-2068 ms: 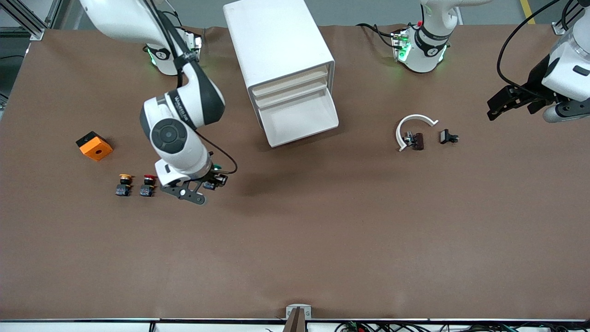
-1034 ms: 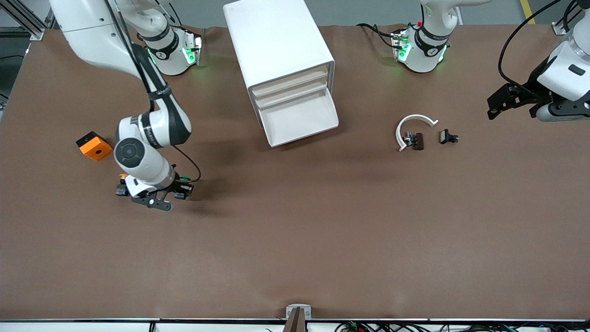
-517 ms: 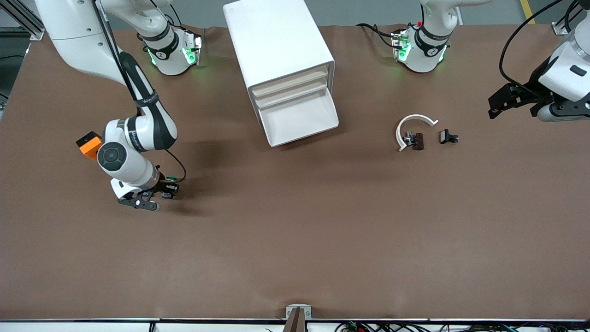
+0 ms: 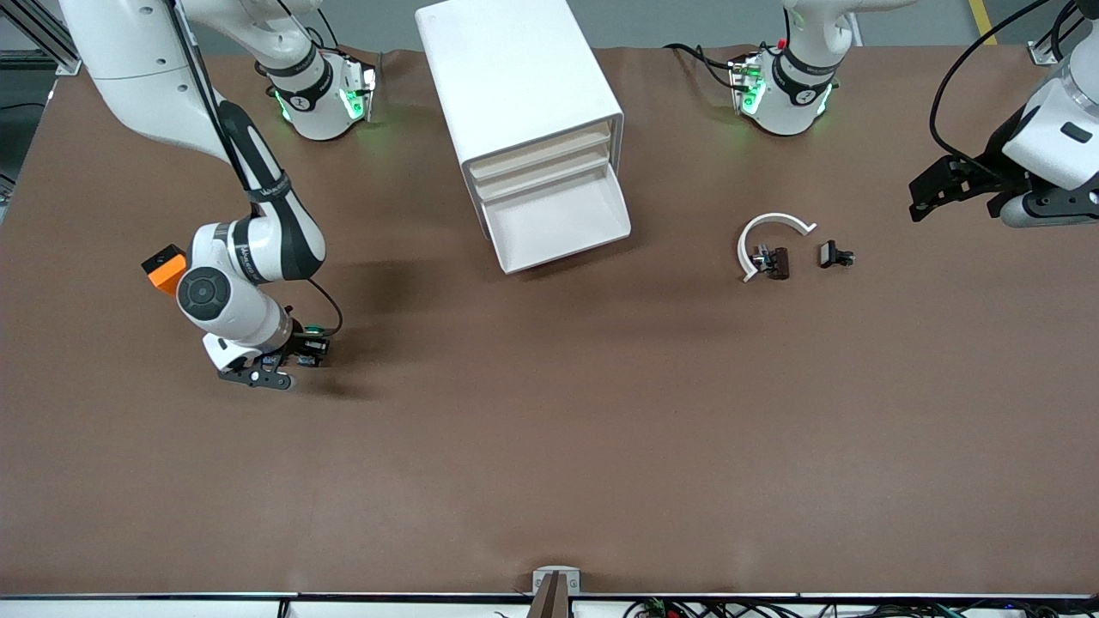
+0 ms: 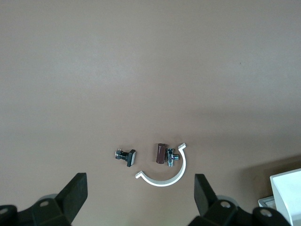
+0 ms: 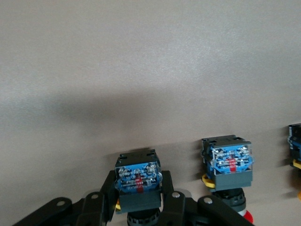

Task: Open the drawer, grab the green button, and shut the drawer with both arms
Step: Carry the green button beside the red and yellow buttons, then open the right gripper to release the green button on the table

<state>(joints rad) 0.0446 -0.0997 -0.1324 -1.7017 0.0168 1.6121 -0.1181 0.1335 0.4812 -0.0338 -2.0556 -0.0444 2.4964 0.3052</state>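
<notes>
The green-capped button (image 4: 314, 342) hangs sideways in my right gripper (image 4: 296, 354), which is shut on its black-and-blue body (image 6: 138, 175) low over the table toward the right arm's end. In the right wrist view the right gripper (image 6: 138, 200) clamps that body from both sides. The drawer (image 4: 558, 219) stands pulled out at the foot of the white cabinet (image 4: 515, 77), its tray bare. My left gripper (image 4: 949, 199) waits open over the left arm's end of the table. The left gripper (image 5: 139, 195) holds nothing in its wrist view, where a corner of the drawer (image 5: 287, 193) shows.
A red-capped button (image 6: 229, 162) lies right beside the held one, with a third button body (image 6: 295, 141) past it. An orange block (image 4: 163, 268) sits close to the right arm's elbow. A white curved clip (image 4: 768, 227), a brown part (image 4: 777, 262) and a black part (image 4: 834, 255) lie below the left gripper.
The right arm has carried the green button away from the cabinet toward the right arm's end of the table and lowered it beside the red-capped button. The left arm has barely moved.
</notes>
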